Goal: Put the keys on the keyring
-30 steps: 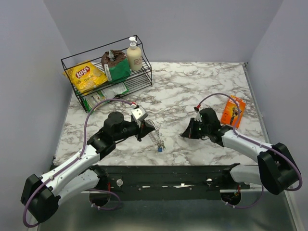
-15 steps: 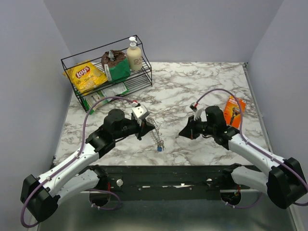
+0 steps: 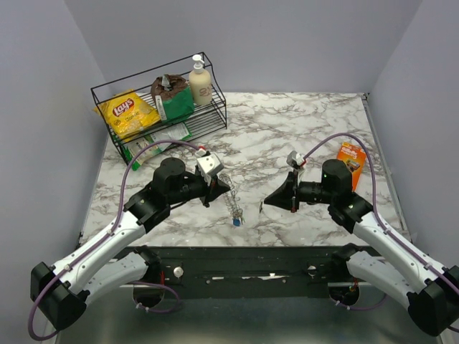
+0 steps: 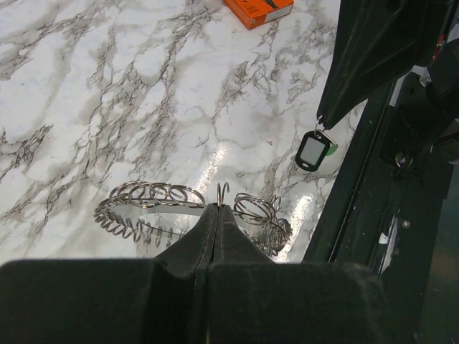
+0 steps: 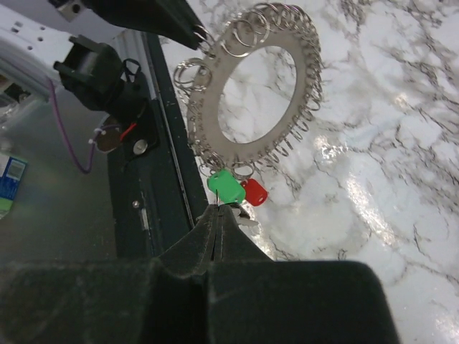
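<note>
One marble worktop (image 3: 301, 122) carries everything you see. At its far left corner stands a black wire rack (image 3: 219, 107), and in it are a yellow bag of chips (image 3: 129, 111), a brown bag (image 3: 172, 97) and a soap bottle (image 3: 199, 80). Both arms come in from the near edge and point at each other near the middle of the worktop, close but apart. An orange box (image 3: 351, 159) lies near the right edge, just behind the right arm.

Your left hand (image 4: 217, 209) has its fingers pressed together on one small wire loop at the rim of the keyring (image 5: 307, 86). So the keyring is held by this hand, between the two hands, with its hollow centre turned toward the right wrist camera.

Your right hand (image 5: 217, 210) is also closed tight. It pinches the thin metal part of the green key (image 5: 227, 188), whose head sits just beyond the fingertips and just beside the lower rim of the keyring. The red key (image 5: 254, 192) is right beside the green head, under the same rim; you cannot tell if it hangs on the keyring. The blue key (image 3: 236, 222) shows at the near end of the keyring in the top view; hanging or lying, you cannot tell.
</note>
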`<action>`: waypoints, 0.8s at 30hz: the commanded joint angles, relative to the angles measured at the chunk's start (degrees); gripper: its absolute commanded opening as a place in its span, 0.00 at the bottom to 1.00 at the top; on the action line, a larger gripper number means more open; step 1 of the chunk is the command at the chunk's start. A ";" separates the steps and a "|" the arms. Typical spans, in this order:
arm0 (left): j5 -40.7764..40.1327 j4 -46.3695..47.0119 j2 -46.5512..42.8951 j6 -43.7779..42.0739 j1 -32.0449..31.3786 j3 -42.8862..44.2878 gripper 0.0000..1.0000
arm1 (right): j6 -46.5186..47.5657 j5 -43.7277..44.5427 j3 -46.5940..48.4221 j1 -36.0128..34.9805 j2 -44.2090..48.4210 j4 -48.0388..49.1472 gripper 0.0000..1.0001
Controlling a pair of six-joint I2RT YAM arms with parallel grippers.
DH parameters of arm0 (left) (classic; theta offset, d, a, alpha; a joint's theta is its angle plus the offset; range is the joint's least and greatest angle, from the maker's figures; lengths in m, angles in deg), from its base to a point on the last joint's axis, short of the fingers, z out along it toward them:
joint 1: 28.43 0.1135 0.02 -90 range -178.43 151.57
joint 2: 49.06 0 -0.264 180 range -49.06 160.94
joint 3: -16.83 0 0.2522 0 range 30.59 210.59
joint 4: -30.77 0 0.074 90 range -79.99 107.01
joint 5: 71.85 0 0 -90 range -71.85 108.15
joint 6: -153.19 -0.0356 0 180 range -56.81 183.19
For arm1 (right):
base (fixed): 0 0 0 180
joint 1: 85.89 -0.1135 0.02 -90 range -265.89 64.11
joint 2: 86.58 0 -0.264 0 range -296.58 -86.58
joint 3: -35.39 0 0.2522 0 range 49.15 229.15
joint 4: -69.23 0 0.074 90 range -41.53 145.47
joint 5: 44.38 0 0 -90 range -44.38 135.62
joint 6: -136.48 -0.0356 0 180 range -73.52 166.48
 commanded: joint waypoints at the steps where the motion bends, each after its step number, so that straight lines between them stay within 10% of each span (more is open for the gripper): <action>1: 2.99 0.49 -0.56 -1.37 -0.53 1.86 0.00 | 1.35 -6.54 1.96 -1.04 0.56 3.71 0.01; 24: 14.07 -3.64 1.37 -6.30 -3.16 4.76 0.00 | 3.89 -8.30 6.71 -2.89 -4.01 3.71 0.01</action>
